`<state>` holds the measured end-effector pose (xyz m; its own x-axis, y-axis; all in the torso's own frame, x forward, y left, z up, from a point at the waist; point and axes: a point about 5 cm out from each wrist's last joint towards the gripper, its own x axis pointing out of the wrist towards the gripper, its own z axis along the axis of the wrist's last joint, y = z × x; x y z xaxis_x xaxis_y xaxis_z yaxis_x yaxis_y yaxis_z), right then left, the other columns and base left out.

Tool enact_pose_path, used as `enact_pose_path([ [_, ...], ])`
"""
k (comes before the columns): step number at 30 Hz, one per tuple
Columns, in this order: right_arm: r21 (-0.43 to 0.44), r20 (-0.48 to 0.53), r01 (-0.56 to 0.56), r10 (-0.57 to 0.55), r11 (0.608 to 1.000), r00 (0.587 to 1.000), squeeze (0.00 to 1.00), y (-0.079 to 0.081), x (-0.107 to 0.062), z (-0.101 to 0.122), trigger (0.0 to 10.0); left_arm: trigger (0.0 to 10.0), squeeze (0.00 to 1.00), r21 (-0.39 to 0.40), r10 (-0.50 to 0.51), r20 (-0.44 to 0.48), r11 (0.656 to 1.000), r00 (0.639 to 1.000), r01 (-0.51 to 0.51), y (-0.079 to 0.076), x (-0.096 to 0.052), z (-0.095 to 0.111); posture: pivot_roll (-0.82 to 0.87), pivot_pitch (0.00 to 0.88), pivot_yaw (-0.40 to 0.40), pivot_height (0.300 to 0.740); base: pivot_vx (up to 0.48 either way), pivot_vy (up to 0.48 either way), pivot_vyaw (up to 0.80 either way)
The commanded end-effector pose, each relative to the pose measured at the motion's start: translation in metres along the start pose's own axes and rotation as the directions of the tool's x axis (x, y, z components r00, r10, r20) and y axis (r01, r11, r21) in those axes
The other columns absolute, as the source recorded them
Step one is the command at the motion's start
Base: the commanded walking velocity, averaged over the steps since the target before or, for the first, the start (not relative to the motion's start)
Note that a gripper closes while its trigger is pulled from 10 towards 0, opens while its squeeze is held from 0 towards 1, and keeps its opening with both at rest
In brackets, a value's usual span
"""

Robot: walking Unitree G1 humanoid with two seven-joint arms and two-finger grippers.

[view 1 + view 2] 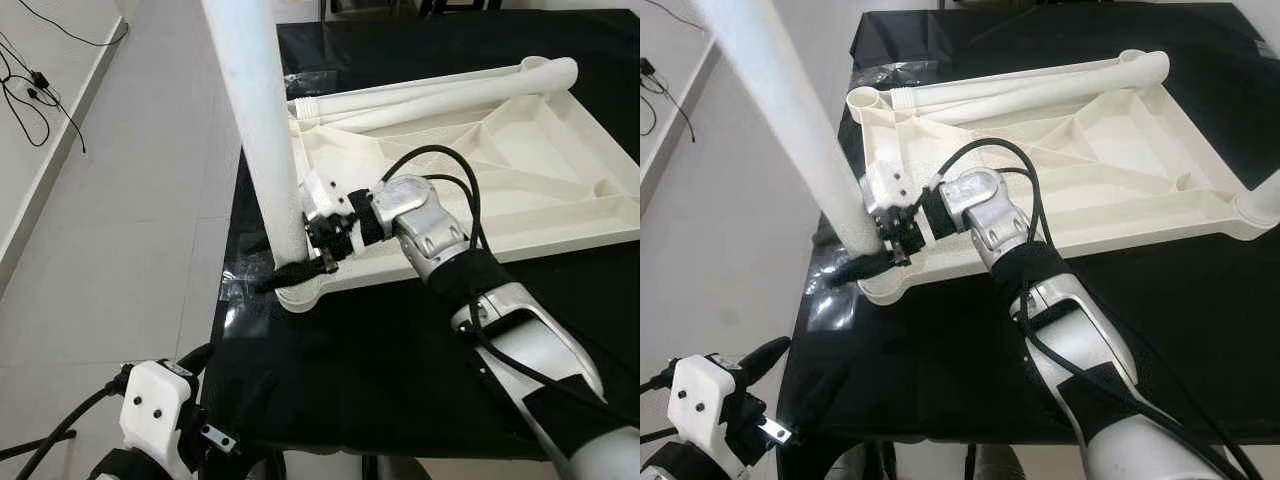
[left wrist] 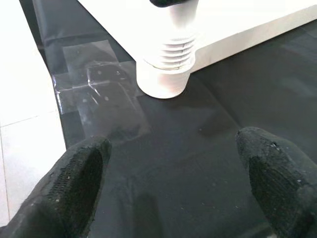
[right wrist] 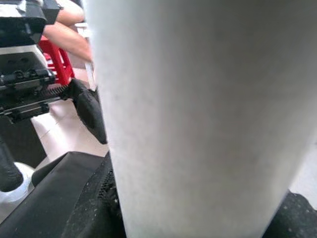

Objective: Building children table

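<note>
A white plastic table top (image 1: 520,170) lies upside down on a black-covered table. One white leg (image 1: 262,130) stands upright in the near left corner socket (image 1: 300,295), its threads (image 2: 173,49) showing above the socket in the left wrist view. My right gripper (image 1: 292,266) is shut on this leg just above the socket; the leg (image 3: 198,119) looms large between its fingers. Two more white legs (image 1: 430,95) lie along the top's far edge. My left gripper (image 2: 173,173) is open, low by the table's near left edge, facing the socket, holding nothing.
The black cloth (image 1: 380,370) covers the work table, with clear tape (image 2: 99,94) near the corner. Grey tiled floor (image 1: 120,220) lies to the left, with cables (image 1: 40,90) by the wall. A person's arm (image 3: 69,37) and a red stool (image 3: 59,59) are behind.
</note>
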<state>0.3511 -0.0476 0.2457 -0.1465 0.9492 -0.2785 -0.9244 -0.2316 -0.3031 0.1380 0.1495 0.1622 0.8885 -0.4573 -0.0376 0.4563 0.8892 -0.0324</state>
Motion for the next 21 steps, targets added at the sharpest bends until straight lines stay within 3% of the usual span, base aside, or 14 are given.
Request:
enact_pose_path([
  [1,0.094,-0.06,0.084,-0.079,0.992,0.995,0.0,0.003,-0.004,-0.025,10.0,10.0,0.0,-0.018,0.006,-0.02,1.0,1.0,-0.006,0.0,-0.001,-0.006,0.09,0.303,0.021,0.74,0.0,0.0,0.0],
  [8,0.186,-0.059,0.177,-0.169,0.966,0.984,0.0,0.015,-0.004,-0.049,10.0,10.0,0.0,-0.02,0.002,-0.024,1.0,1.0,-0.003,0.0,-0.001,-0.007,0.08,0.292,0.027,0.74,0.0,0.0,0.0],
  [17,0.204,-0.04,0.258,-0.255,0.944,0.966,0.0,0.028,0.004,-0.055,10.0,10.0,0.0,-0.021,0.0,-0.029,1.0,1.0,-0.001,-0.001,-0.002,-0.008,0.08,0.282,0.019,0.74,0.0,0.0,0.0],
  [18,0.222,-0.057,0.307,-0.302,0.925,0.952,0.0,0.035,0.009,-0.059,10.0,10.0,0.0,-0.021,0.0,-0.03,1.0,1.0,-0.001,-0.002,-0.002,-0.009,0.07,0.281,0.003,0.74,0.0,0.0,0.0],
  [19,0.266,-0.17,0.541,-0.513,0.798,0.841,0.0,0.05,0.023,-0.074,10.0,10.0,0.0,-0.02,0.001,-0.031,1.0,1.0,-0.002,-0.002,-0.003,-0.009,0.07,0.28,-0.006,0.74,0.0,0.0,0.0],
  [20,0.266,-0.17,0.541,-0.513,0.798,0.841,0.0,0.05,0.023,-0.074,10.0,10.0,0.0,-0.02,0.001,-0.031,1.0,1.0,-0.002,-0.002,-0.003,-0.009,0.07,0.28,-0.006,0.74,0.0,0.0,0.0],
  [21,0.284,-0.253,0.661,-0.61,0.695,0.751,0.0,0.072,0.033,-0.082,10.0,10.0,0.0,-0.02,0.002,-0.03,1.0,1.0,-0.003,-0.002,-0.003,-0.009,0.07,0.285,-0.009,0.74,0.0,0.0,0.0],
])
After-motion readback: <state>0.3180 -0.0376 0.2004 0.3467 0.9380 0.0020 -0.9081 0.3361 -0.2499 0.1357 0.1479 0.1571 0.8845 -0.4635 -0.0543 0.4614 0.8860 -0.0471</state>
